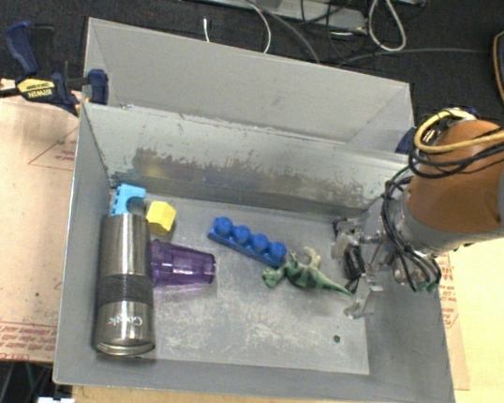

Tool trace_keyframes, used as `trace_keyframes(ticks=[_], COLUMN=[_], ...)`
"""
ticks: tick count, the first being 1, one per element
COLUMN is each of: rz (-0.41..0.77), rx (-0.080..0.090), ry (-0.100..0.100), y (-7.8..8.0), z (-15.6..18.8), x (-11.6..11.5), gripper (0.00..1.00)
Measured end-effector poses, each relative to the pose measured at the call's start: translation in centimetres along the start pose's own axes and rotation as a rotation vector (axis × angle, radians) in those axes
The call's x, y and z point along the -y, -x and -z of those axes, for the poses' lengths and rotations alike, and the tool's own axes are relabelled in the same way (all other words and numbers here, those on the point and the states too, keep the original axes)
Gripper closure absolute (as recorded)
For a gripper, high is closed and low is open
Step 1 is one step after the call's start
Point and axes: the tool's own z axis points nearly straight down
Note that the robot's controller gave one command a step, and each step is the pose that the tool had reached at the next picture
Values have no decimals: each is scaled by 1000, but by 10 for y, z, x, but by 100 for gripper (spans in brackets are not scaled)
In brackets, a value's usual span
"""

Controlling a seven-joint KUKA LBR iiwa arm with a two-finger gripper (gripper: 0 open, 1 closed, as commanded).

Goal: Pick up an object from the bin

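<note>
Gripper [358, 293] low over the right part of the grey bin [209, 355], at the end of the orange-covered arm [454, 185] reaching in from the right, cables looped about the wrist. Apart or together? Impossible to tell from up here, tucked under wrist and cabling.

Just to its left, flat on the bin floor: small green toy figure [302, 274], lizard-like, limbs splayed, thin tail end stretched out towards the gripper. Touching, or only just beside? Cannot say. Nearest thing to the gripper by a long way, though.

Next along, close by the green figure's far end: blue plastic bar [246, 240] with a row of round studs, lying at a slant, left end nearer the back wall.

Over on the left side, well apart from the gripper: tall steel flask [128, 285] on its side, running front to back along the left wall. Right against it, clear purple cup [182, 266], tipped over too, pointing out towards the middle of the floor. Behind those, towards the back-left corner, yellow block [161, 217] and light blue block [126, 198] side by side, the light blue one right at the flask's far end.
</note>
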Motion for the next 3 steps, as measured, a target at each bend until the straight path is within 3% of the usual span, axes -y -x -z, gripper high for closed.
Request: trace_keyframes(ticks=[1, 2, 3], rz=[-175, -82, -193], rx=[6, 3, 11], ry=[-1, 1, 0], y=[15, 14, 44], z=[-4, -30, -39], x=[7, 7, -4], gripper=[0, 0, 0])
